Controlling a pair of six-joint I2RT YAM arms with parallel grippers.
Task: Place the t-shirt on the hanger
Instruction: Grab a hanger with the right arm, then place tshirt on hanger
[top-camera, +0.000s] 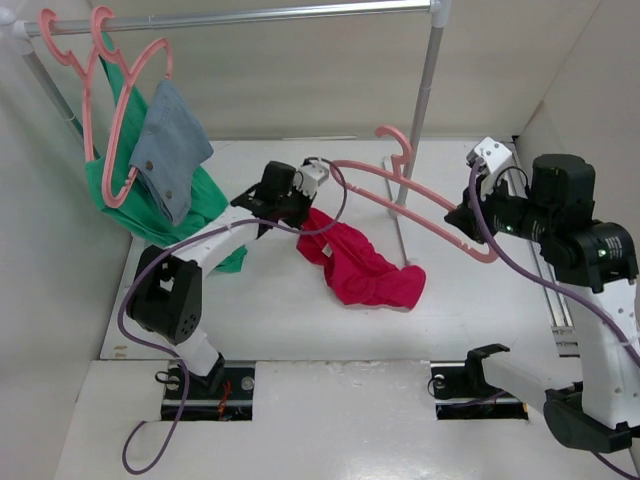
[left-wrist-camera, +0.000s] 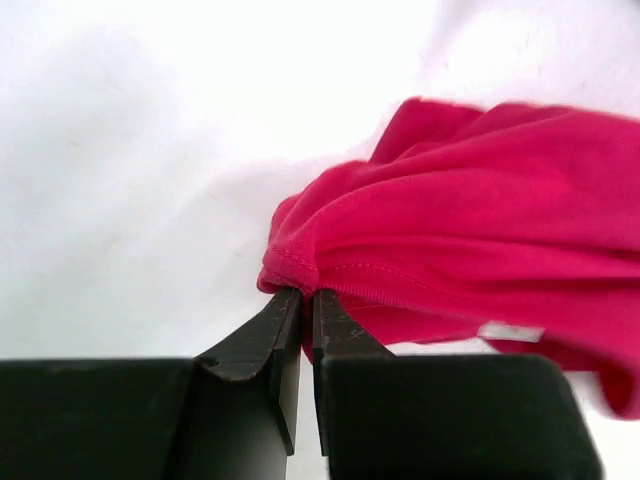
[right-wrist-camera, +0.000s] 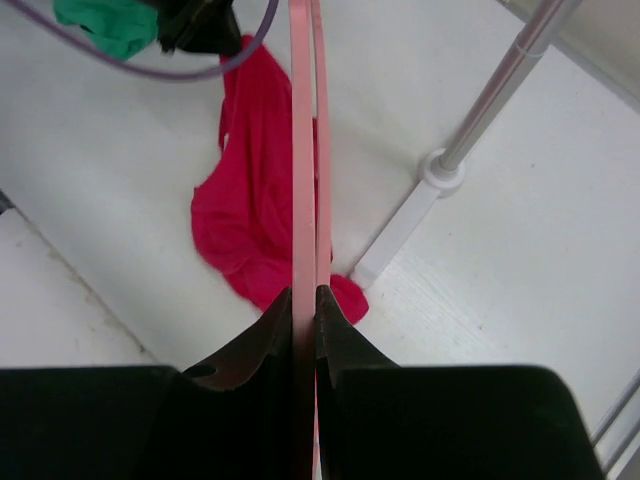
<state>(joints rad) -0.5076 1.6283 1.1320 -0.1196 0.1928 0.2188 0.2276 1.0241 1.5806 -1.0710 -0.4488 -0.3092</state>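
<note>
The crimson-pink t-shirt lies crumpled on the white table, mid-scene. My left gripper is at its upper left end. In the left wrist view this gripper is shut on the stitched hem of the t-shirt, with cloth pinched between the tips. The salmon-pink hanger is held above the table, right of the shirt, hook pointing up. My right gripper grips its right end. In the right wrist view the jaws clamp the hanger's thin bar, and the t-shirt lies below.
A clothes rack's rail runs across the top, its upright pole just behind the hanger and its foot on the table. Two pink hangers with green and grey-blue clothes hang at the left. Walls close both sides.
</note>
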